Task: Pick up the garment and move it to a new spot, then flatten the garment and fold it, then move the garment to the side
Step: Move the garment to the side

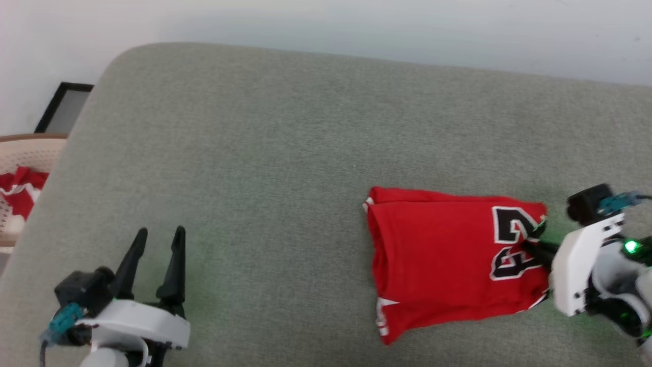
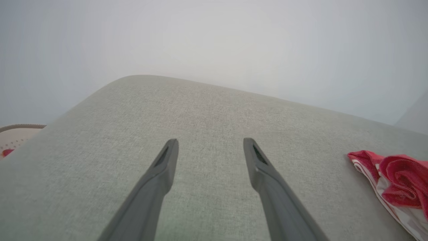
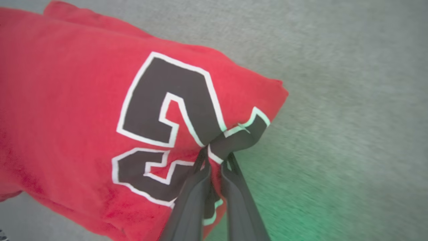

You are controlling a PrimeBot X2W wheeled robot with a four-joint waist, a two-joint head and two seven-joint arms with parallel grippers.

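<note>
Right end effector pinching number-side edge of folded garment, left end effector spread, well apart over grey cushion

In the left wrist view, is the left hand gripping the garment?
No, the left hand is open over bare grey cushion, with the garment lying apart at the view's right edge.

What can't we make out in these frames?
Head view: right gripper fingertips, buried in the garment edge.
Right wrist view: how many layers the fingers pinch; the fold covers them.
Left wrist view: most of the garment, cut off by the right edge.
Head view: basket and the red cloth in it, cut off by the left edge.
</note>
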